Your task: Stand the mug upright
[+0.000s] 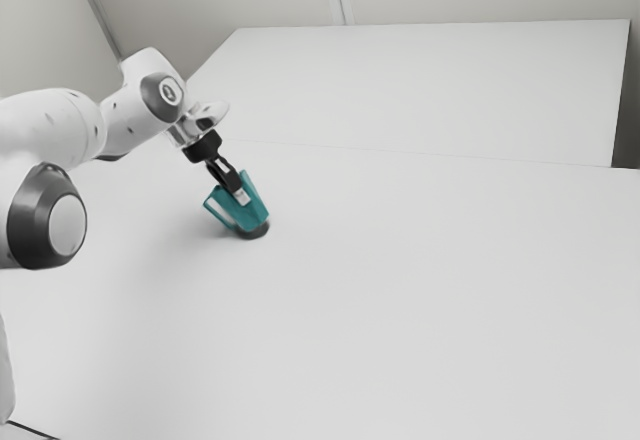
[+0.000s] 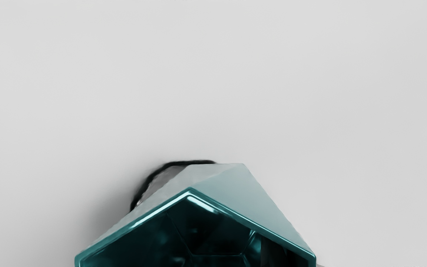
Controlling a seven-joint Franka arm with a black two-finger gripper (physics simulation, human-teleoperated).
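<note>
One tilted mug [image 1: 252, 217], wall between gripper [image 1: 240, 195] jaws

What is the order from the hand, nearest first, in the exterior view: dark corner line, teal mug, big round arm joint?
1. Teal mug, at the hand.
2. Big round arm joint, at the exterior view's left.
3. Dark corner line, lower left.

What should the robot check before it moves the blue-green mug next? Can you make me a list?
1. Gripper at the mug: ok.
2. Grip firm enough to turn the mug: cannot tell.
3. Mug standing straight: not ok, it is tilted.
4. Mug's base flat on the table: not ok, because of that tilt.
5. Handle still attached: ok.
</note>
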